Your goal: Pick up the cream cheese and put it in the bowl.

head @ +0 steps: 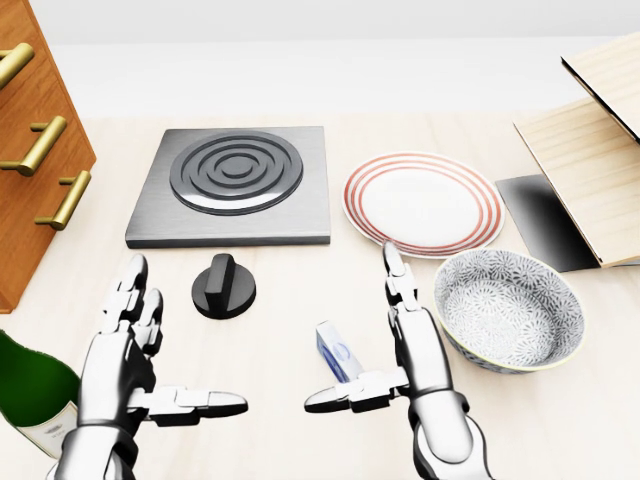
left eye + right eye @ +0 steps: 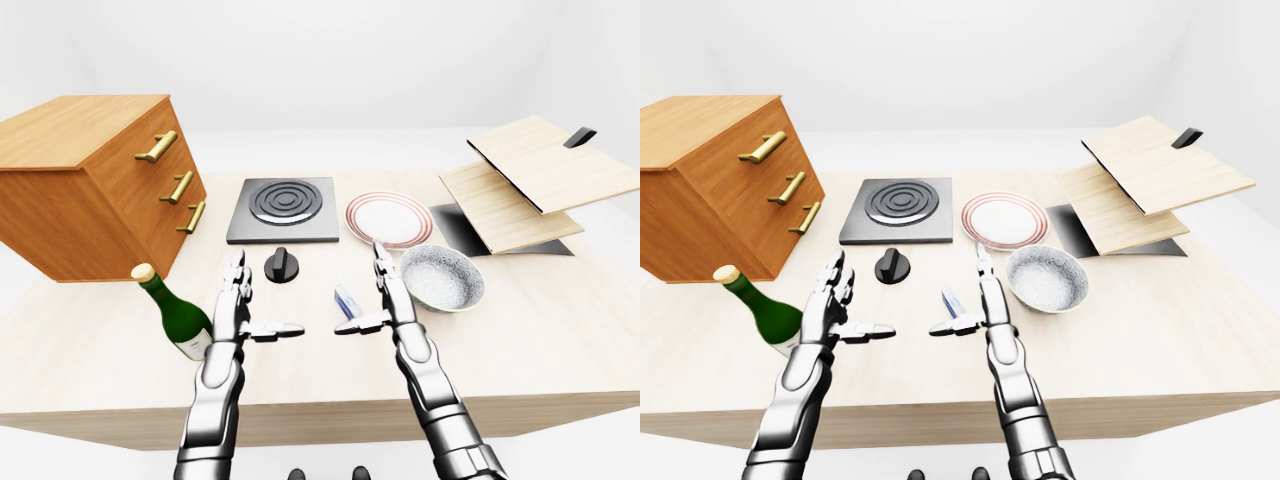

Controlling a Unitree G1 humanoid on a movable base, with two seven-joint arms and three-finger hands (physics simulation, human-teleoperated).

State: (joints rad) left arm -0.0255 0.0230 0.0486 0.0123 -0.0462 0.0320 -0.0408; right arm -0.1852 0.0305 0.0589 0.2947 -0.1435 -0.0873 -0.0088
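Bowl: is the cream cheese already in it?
No, the bowl holds nothing, and the cream cheese lies on the table to its left in the head view, beside the open right hand.

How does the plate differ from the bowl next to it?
The plate is flat and white with red rings at its rim; the bowl is deep, with a grey speckled pattern. The plate lies higher in the head view, the bowl nearer the right hand. Both are round, empty and upright.
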